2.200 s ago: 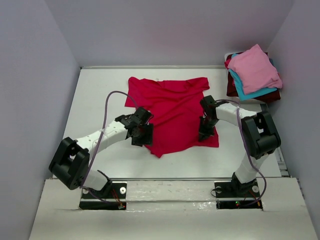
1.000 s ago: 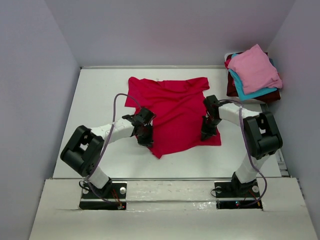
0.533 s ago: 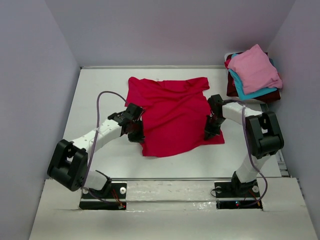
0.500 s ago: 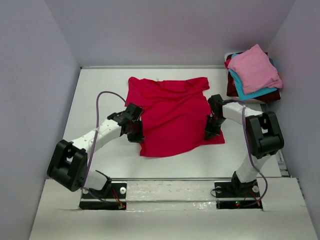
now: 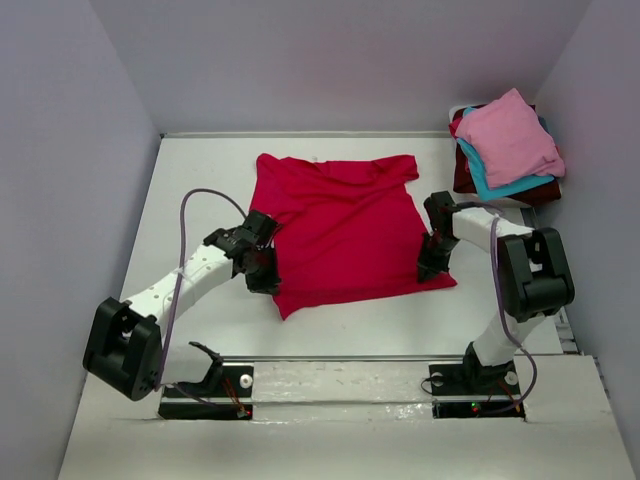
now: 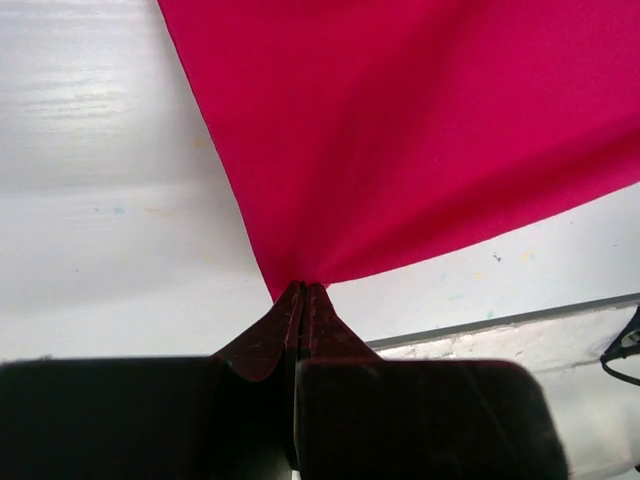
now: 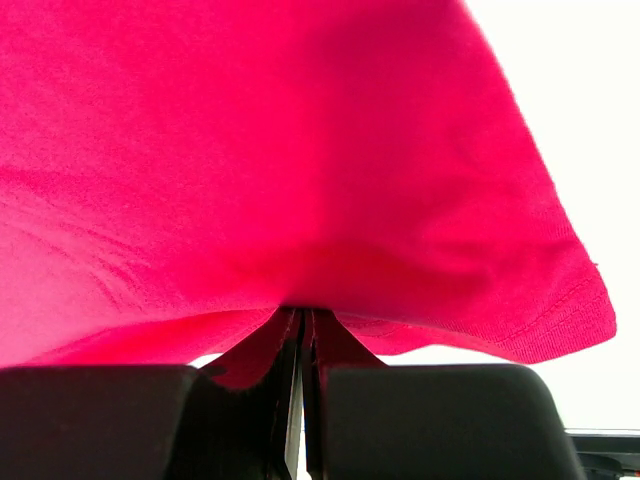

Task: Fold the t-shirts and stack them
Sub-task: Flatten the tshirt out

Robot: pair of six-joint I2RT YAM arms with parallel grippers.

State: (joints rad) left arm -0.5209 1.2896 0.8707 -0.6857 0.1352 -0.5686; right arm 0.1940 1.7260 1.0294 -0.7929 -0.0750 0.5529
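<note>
White table (image 5: 190, 190), red t-shirt (image 5: 345, 230) spread, left tool (image 5: 270, 285) and right tool (image 5: 428, 272) clamped on its near corners

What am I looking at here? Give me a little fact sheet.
Spread on table: red t-shirt, collar toward far side
Left end effector: shut on red t-shirt's near left corner
Right end effector: shut on its near right hem
Stack, far right: pink t-shirt on top, teal-blue t-shirt under it, dark maroon t-shirt lowest
</note>
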